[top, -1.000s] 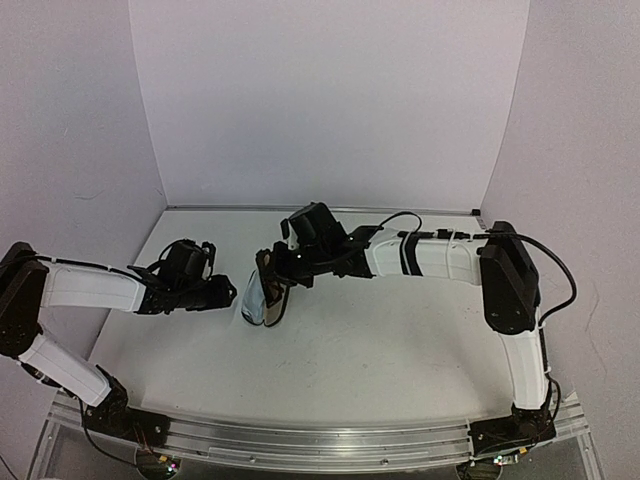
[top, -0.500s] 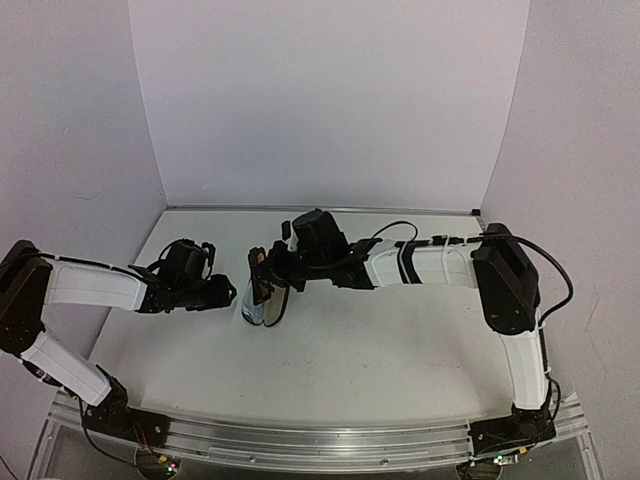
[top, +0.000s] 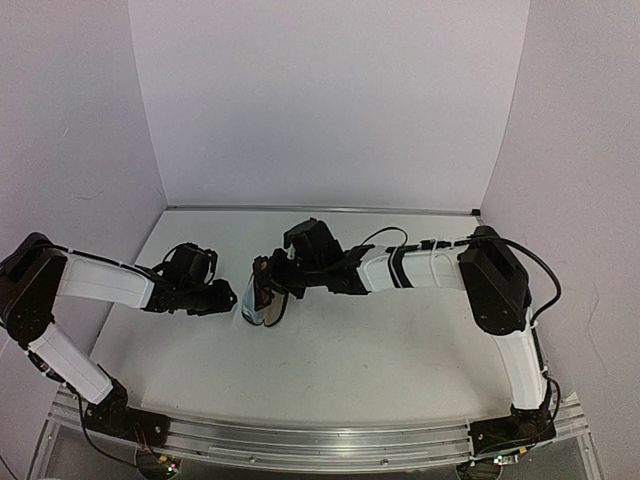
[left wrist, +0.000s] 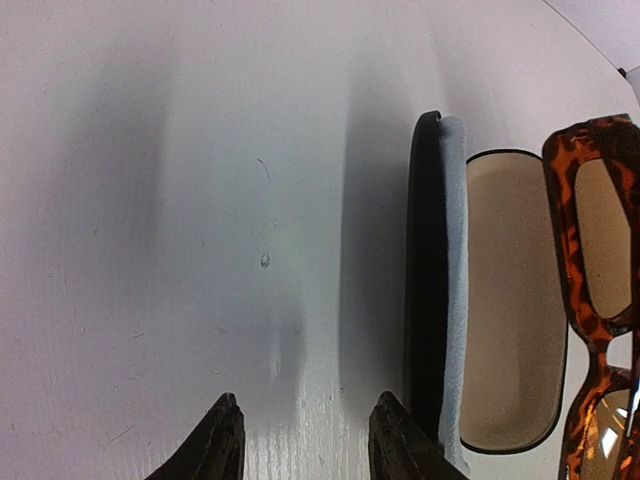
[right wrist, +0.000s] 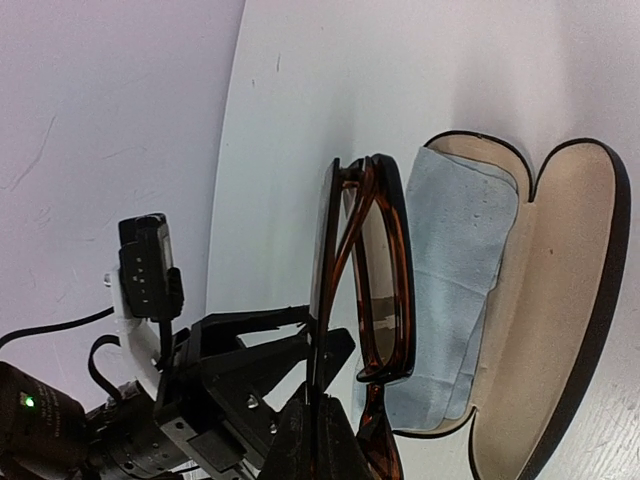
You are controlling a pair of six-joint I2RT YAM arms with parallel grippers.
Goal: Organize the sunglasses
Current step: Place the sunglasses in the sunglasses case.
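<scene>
Left gripper (top: 226, 297) sits low over the white table (top: 400, 350), just left of the case (top: 258, 314), with its tips turned toward the case. Its two black fingers (left wrist: 226, 440) are spread apart, with nothing but bare tabletop between them. The one nearer the case is just beside the case's left rim, and I cannot make out any contact.

The case is a black oval shell lying open, both tan-lined halves facing up. A light blue cloth (right wrist: 455, 300) lies in the half of the case nearer the left gripper and covers most of that lining. The other half shows bare tan.

The sunglasses (right wrist: 382, 280), tortoiseshell brown with brown-tinted lenses, hang over the case on edge, with the lenses roughly upright. In the right wrist view they are above the cloth-lined half. Whether any part of the frame touches the cloth or the case cannot be told.

One temple arm swings out from the frame front. The right gripper (right wrist: 320, 418) is pinched tight on that thin arm, its fingers pressed together around it. In the top view the right gripper hovers directly over the case. The right arm stretches away from the case to the right across the table, then bends down to its base at the near edge.
</scene>
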